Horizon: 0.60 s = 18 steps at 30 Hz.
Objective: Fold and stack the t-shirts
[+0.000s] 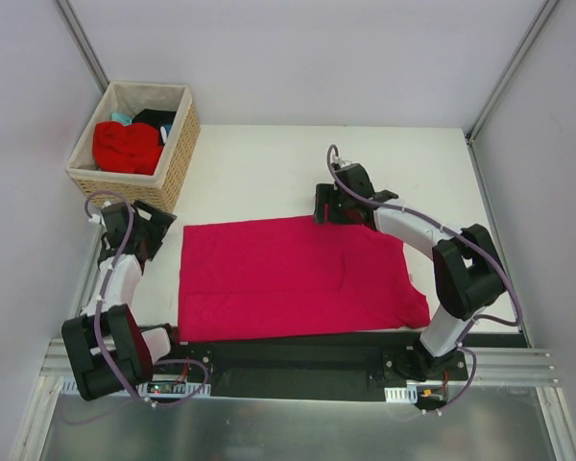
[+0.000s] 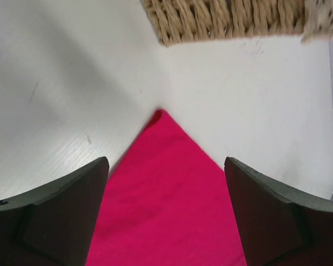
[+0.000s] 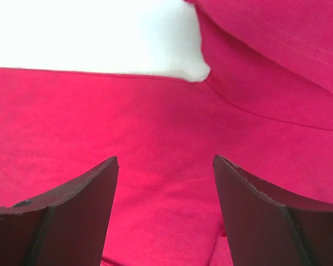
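Smoothly spread, the soft crimson-pink t-shirt (image 1: pixel 298 279) forms a rough rectangle on the white table (image 1: pixel 269 173) (woven wicker basket (image 1: pixel 180 154) nearby). Left gripper (image 2: pixel 165 166) gapes empty over its corner; right gripper (image 3: pixel 165 160) gapes empty above the cloth.

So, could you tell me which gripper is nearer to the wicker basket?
Left. The left gripper sits just by the basket, at its near side; the right gripper is off at the far edge of the pink t-shirt.

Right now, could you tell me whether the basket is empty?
Not empty: the basket holds a bunched red t-shirt, plus black and teal cloth.
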{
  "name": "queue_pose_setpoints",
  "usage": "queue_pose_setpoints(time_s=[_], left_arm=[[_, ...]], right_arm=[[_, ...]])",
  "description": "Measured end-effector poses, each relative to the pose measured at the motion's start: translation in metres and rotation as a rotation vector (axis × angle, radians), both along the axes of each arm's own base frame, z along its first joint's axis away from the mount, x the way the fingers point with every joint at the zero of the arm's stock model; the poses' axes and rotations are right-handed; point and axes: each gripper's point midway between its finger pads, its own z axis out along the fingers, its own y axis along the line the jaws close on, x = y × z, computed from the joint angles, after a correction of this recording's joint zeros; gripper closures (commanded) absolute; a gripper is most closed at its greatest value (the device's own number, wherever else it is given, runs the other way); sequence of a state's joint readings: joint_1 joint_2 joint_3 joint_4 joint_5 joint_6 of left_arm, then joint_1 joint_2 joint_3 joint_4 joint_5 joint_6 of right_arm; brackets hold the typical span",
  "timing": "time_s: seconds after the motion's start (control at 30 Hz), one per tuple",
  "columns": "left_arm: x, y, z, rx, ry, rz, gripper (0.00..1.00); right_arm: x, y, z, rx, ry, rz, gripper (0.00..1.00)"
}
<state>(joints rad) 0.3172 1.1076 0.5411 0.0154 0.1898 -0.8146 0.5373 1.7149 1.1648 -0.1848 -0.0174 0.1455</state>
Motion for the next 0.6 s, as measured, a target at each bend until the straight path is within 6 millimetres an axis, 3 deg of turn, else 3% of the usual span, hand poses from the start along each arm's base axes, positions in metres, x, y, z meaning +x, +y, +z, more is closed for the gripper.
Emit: queue_pose_setpoints(time_s=[0.1,0.23,0.4,0.6], left_arm=[[0.015,0.014,0.000,-0.005,0.018,0.009,0.17],[0.030,0.018,-0.016,-0.045,0.068,-0.024,0.19],[0.049,0.008,-0.033,-0.106,0.088,-0.138,0.22],[0.056,-0.006,-0.040,-0.154,0.063,-0.249,0.26]], right_arm=[[-0.006,0.003,0.000,0.005,-0.007,0.012,0.27],[-0.014,0.002,-0.003,0.009,-0.006,0.018,0.27],[-0.020,-0.001,-0.008,0.009,0.001,0.021,0.27],[-0.026,0.002,-0.009,0.021,0.009,0.033,0.27]])
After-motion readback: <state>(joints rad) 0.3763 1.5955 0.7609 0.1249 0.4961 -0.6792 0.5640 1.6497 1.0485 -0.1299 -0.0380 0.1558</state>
